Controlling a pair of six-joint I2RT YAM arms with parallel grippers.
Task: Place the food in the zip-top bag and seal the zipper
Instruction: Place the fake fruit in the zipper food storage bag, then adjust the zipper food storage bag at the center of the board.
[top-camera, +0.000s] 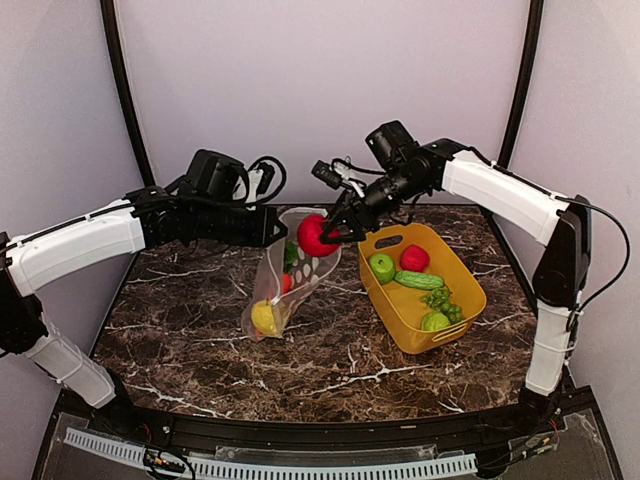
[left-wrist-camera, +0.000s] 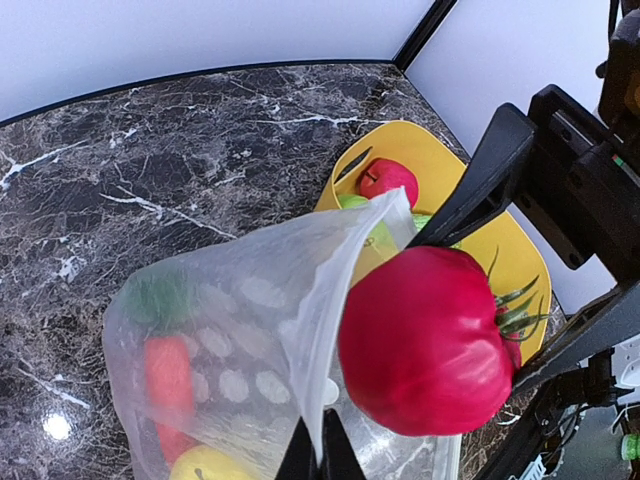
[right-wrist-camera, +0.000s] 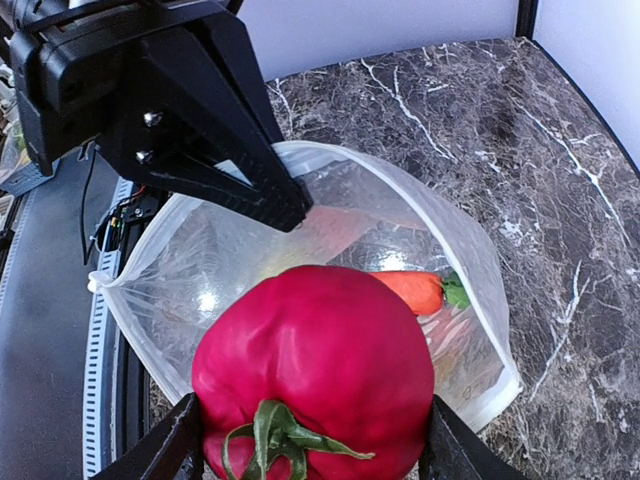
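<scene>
The clear dotted zip-top bag (top-camera: 283, 290) hangs open-mouthed over the table, and my left gripper (top-camera: 279, 228) is shut on its rim (left-wrist-camera: 322, 455). The zipper (left-wrist-camera: 352, 262) is parted and forms the open mouth (right-wrist-camera: 478, 262). Inside lie a yellow lemon (top-camera: 264, 318), a red piece (left-wrist-camera: 168, 385) and an orange carrot-like piece (right-wrist-camera: 408, 290). My right gripper (top-camera: 322, 238) is shut on a large red tomato (right-wrist-camera: 315, 360), right at the bag's mouth (left-wrist-camera: 425, 340).
A yellow basket (top-camera: 392, 305) stands to the right of the bag. It holds a green apple (top-camera: 382, 267), a red piece (top-camera: 414, 258), a cucumber (top-camera: 418, 280) and green grapes (top-camera: 441, 301). Dark marble table (top-camera: 200, 340) lies all round.
</scene>
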